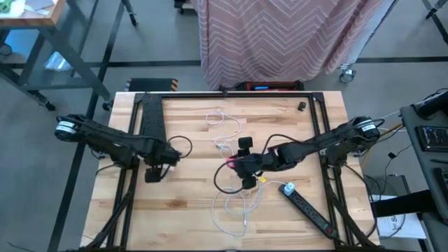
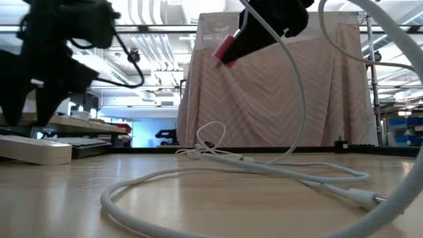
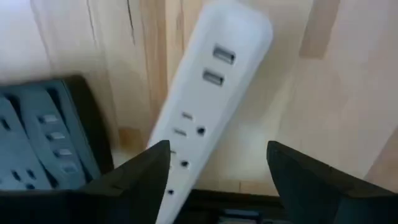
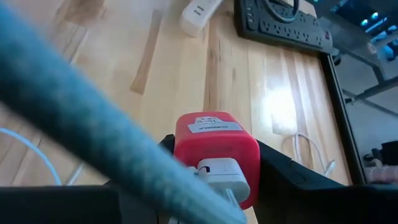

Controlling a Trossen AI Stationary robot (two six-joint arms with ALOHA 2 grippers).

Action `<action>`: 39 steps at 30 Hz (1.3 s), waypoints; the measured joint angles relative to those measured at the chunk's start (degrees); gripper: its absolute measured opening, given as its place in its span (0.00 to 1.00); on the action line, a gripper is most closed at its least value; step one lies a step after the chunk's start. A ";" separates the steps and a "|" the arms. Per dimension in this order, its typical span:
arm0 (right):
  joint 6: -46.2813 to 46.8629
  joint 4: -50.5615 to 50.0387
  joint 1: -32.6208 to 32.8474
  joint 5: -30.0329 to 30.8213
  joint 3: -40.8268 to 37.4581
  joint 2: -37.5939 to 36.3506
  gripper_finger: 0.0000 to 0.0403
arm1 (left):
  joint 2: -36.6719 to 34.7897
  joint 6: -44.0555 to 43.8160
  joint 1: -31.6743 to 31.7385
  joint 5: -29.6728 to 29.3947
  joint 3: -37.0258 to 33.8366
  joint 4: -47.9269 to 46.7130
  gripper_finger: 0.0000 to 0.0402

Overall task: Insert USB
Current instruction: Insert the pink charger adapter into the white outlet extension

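I see the right gripper (image 4: pixel 217 186) at frame centre clamping a red block-shaped charger (image 4: pixel 216 152); the left gripper (image 3: pixel 217 180), fingers apart, hovers over a white plastic power strip (image 3: pixel 208 93) on the wooden desk (image 3: pixel 348 81).

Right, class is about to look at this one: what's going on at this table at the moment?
The right gripper holds a red adapter with a white cable plug in it, raised above the middle of the wooden table. The left gripper hangs open over a white power strip by the table's left side, its two USB ports empty. White cable lies looped across the table, and a black power strip lies at the right.
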 joint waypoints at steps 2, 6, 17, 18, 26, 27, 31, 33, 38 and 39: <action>0.67 0.07 0.01 0.02 -0.45 0.00 0.35 | 2.07 2.75 1.89 -0.03 1.76 -1.04 0.65; 2.05 -0.15 0.28 0.00 -2.04 0.00 0.35 | 7.65 9.32 6.53 -0.09 3.03 -3.26 0.72; 11.13 -0.04 2.29 -0.03 -7.20 -0.13 0.35 | 17.68 20.41 10.53 -3.26 1.67 -3.36 0.73; 11.80 -0.05 2.59 -0.02 -7.35 -0.14 0.35 | 18.44 20.31 10.53 -3.99 1.67 -3.32 0.73; 14.69 -0.02 4.61 -0.04 -7.69 -0.24 0.35 | 22.14 19.80 10.53 -7.13 1.17 1.22 0.71; 14.82 -0.02 4.76 -0.03 -7.69 -0.24 0.35 | 22.34 19.92 10.53 -6.74 1.15 2.34 0.70; 15.00 -0.02 4.83 -0.03 -7.71 -0.24 0.35 | 21.78 19.79 10.15 -5.67 1.09 9.35 0.58; 14.98 -0.02 4.83 -0.04 -7.71 -0.24 0.35 | 21.38 20.20 10.07 -5.66 0.90 11.02 0.47; 14.98 0.40 4.81 -0.09 -7.71 -0.24 0.35 | 21.12 20.58 9.76 -6.10 0.88 13.85 0.43; 14.98 0.67 4.81 -0.12 -7.71 -0.24 0.35 | 21.08 20.52 9.51 -6.12 0.97 14.44 0.43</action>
